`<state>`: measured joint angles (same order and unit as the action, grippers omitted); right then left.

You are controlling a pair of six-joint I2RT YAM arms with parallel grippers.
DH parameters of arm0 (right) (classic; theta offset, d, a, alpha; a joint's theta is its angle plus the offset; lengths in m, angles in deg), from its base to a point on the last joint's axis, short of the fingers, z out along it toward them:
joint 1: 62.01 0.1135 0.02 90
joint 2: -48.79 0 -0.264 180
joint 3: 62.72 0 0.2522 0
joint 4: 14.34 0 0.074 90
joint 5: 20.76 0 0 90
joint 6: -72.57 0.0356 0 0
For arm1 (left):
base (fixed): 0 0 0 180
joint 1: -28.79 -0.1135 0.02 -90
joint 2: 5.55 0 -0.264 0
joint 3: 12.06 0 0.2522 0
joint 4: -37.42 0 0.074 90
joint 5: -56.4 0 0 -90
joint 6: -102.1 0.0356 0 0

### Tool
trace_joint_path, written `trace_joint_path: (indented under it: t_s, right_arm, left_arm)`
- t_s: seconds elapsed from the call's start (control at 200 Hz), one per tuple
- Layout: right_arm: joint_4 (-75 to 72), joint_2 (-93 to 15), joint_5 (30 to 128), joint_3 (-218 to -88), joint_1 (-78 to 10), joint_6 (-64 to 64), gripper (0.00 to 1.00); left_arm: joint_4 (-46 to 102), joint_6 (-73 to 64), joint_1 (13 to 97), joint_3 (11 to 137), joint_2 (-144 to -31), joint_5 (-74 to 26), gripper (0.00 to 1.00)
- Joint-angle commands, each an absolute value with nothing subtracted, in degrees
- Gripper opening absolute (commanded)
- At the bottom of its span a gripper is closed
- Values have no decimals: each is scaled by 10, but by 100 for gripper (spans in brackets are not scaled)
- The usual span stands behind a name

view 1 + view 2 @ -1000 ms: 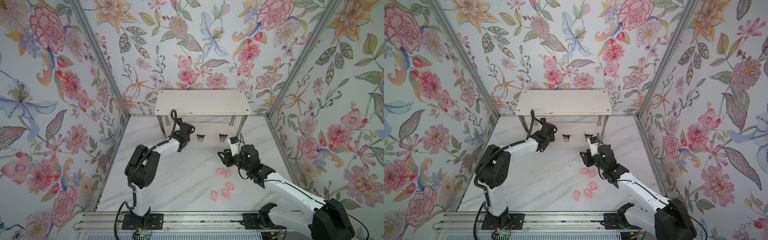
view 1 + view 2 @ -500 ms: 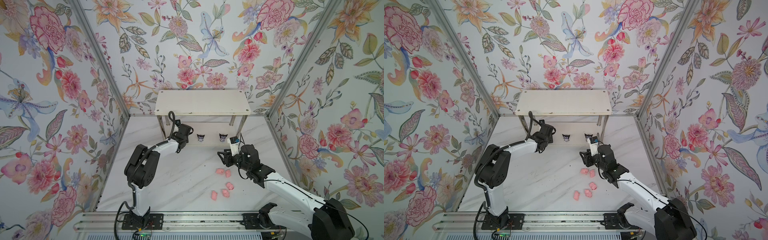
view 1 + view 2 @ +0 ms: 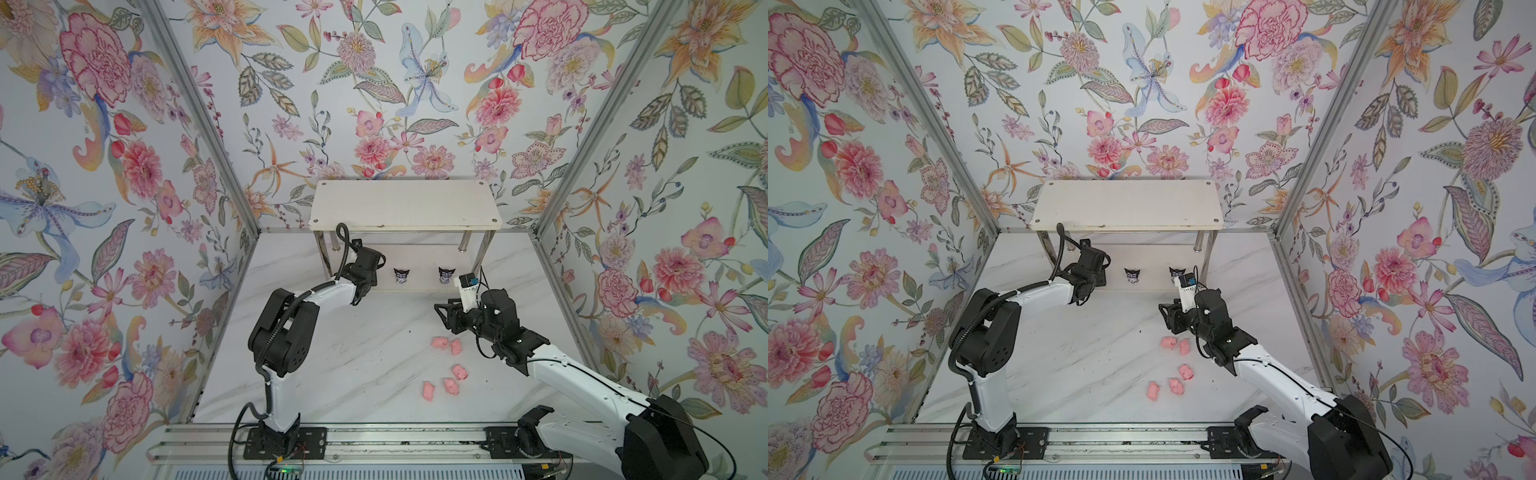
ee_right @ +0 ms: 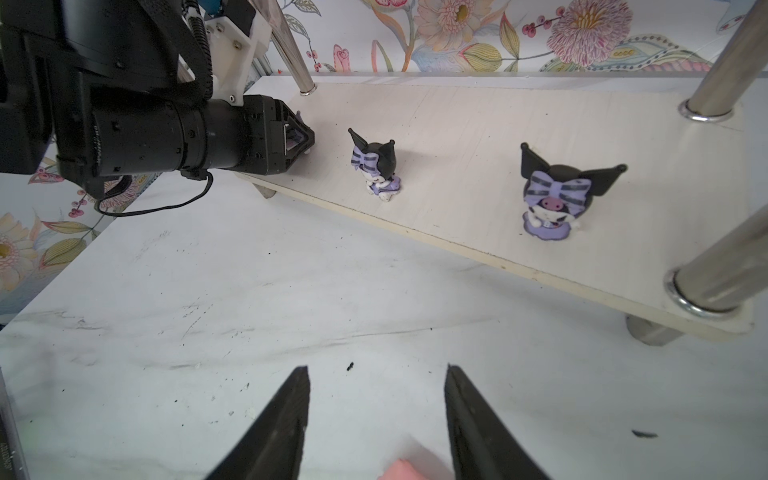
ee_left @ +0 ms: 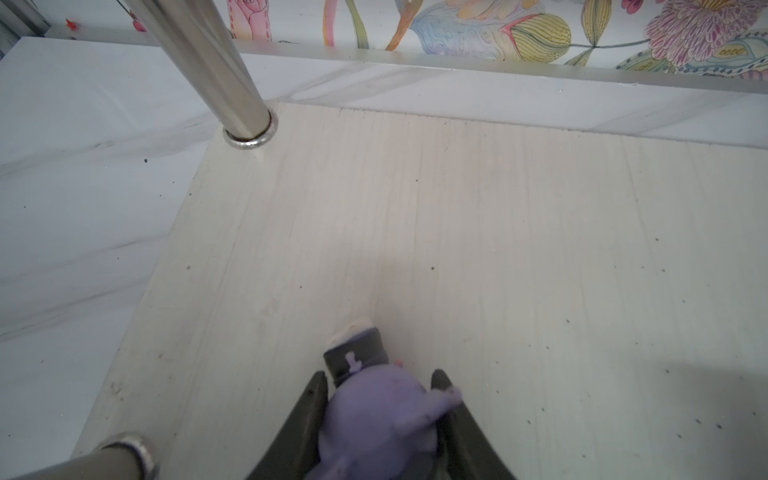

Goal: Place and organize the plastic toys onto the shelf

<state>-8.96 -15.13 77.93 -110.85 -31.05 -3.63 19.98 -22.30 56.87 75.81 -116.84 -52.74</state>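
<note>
**Third figurine goes in at the left end of the lower board**

The left gripper (image 5: 377,378) reaches under the top board (image 3: 405,205) of the shelf (image 3: 1125,203). Its jaws pinch a purple figurine (image 5: 374,419) low over the left part of the lower board (image 5: 498,249), near a chrome leg (image 5: 232,83). The wrist view is too close to tell whether the toy is upright.

Two figurines (image 4: 376,166) (image 4: 552,195) stand upright on the same board, one in the middle and one toward the right, well apart. Five pink pigs (image 3: 451,386) lie on the marble table (image 3: 353,353), right of centre. The right gripper (image 4: 378,368) hovers above them with its jaws spread and nothing between them; one pig (image 4: 405,469) shows just beneath.

The step in hand looks like setting this figurine down to complete the row. To do it well:
- The base should sit flat on the board before the jaws part.
- It should line up with the other two at a similar spacing.
- The arm should back out toward the near side, staying low, clear of the leg and the top board.
</note>
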Motion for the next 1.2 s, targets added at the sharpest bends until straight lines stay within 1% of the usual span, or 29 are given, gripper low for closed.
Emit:
trace_joint_path:
  t_s: [0.0,0.335,0.851,1.196]
  right_arm:
    - [-90,-155,788,-1101,-315,-31,54]
    - [-91,-157,793,-1102,-315,-30,55]
    - [-90,-157,793,-1103,-314,-30,56]
    - [-91,-162,795,-1103,-315,-30,57]
  left_arm:
    - [196,-187,560,759,-1159,-490,35]
    - [145,-71,551,776,-1138,-426,32]
    - [171,34,523,768,-1138,-331,31]
    - [174,58,510,744,-1123,-327,31]
